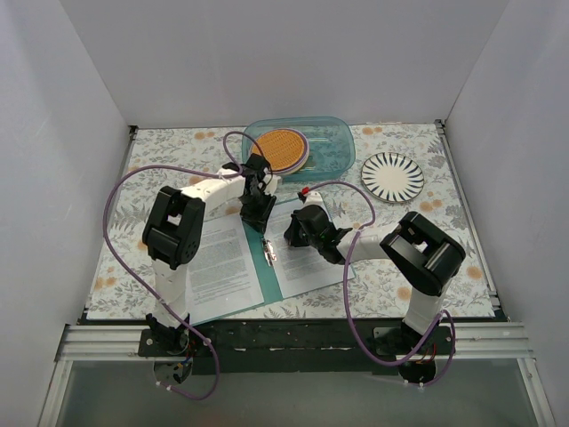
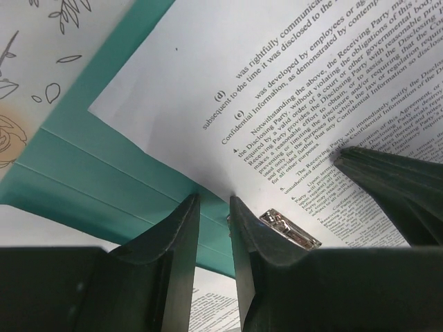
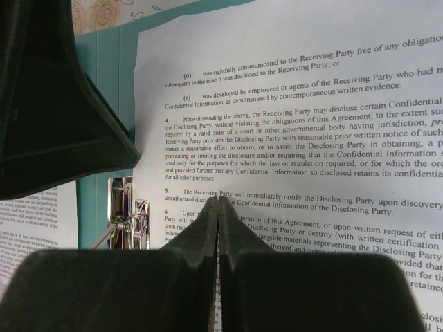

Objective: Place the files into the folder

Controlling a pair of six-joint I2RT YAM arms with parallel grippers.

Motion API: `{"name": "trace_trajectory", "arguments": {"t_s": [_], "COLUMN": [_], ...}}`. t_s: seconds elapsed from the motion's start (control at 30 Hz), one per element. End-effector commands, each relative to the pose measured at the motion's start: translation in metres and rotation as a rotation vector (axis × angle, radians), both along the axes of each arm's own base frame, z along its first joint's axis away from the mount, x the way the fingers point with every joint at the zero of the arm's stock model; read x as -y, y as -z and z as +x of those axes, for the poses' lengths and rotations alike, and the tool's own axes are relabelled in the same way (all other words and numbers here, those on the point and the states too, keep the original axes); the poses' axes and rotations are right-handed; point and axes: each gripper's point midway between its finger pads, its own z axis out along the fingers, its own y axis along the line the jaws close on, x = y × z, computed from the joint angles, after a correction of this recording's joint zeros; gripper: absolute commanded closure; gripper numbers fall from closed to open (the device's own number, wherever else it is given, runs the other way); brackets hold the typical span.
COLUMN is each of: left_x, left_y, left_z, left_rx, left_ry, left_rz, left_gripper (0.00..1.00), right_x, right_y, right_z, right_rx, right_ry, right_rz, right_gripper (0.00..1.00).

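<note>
Lying on one folder (image 1: 264,260) are two files (image 1: 313,265); the right reads "Receiving Party"; right gripper (image 3: 218,206) pinched together, left gripper (image 2: 214,204) barely parted

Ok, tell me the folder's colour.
The folder is teal green; the left wrist view shows it best.

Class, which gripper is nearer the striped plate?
Right. The right gripper is on the files, left of the striped plate; the left gripper sits farther left, over the folder spine.
</note>
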Motion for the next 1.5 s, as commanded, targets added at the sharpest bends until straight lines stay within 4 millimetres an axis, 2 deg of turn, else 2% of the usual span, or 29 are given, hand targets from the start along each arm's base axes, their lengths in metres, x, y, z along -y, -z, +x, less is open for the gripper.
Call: {"name": "trace_trajectory", "arguments": {"t_s": [0.0,0.13,0.3,0.37,0.5,0.57,0.7,0.83,0.93,1.2,1.47], "left_x": [-0.006,-0.008,-0.012,-0.011,-0.011,-0.011,-0.009,-0.009,-0.002,0.000,0.001], "left_y": [0.007,0.020,0.034,0.036,0.041,0.044,0.046,0.051,0.051,0.056,0.057], "left_z": [0.009,0.005,-0.002,-0.005,-0.010,-0.013,-0.017,-0.023,-0.028,-0.033,-0.033], "left_rx": [0.074,0.104,0.102,0.096,0.078,0.067,0.049,0.021,-0.010,-0.036,-0.035], "left_ry": [0.008,0.032,0.047,0.057,0.075,0.080,0.082,0.083,0.088,0.091,0.096], "left_rz": [0.066,0.149,0.216,0.222,0.227,0.230,0.223,0.221,0.181,0.174,0.176], "left_gripper": [0.76,0.76,0.76,0.76,0.76,0.76,0.77,0.77,0.77,0.78,0.78], "right_x": [0.041,0.031,0.018,0.011,-0.003,-0.011,-0.039,-0.062,-0.073,-0.079,-0.085], "right_y": [0.053,0.034,-0.018,-0.041,-0.074,-0.083,-0.103,-0.104,-0.105,-0.097,-0.090], "right_z": [-0.041,-0.037,-0.025,-0.025,-0.027,-0.030,-0.036,-0.048,-0.055,-0.063,-0.060], "right_rx": [-0.142,-0.072,0.085,0.145,0.245,0.277,0.345,0.389,0.407,0.404,0.402], "right_ry": [-0.015,-0.050,-0.070,-0.087,-0.132,-0.163,-0.243,-0.310,-0.341,-0.370,-0.372], "right_rz": [-0.201,-0.159,-0.089,-0.054,0.000,0.014,0.028,-0.008,-0.015,-0.027,-0.032], "right_gripper": [0.99,0.99,0.99,0.99,0.99,0.99,0.99,0.99,0.99,0.99,0.99]}}
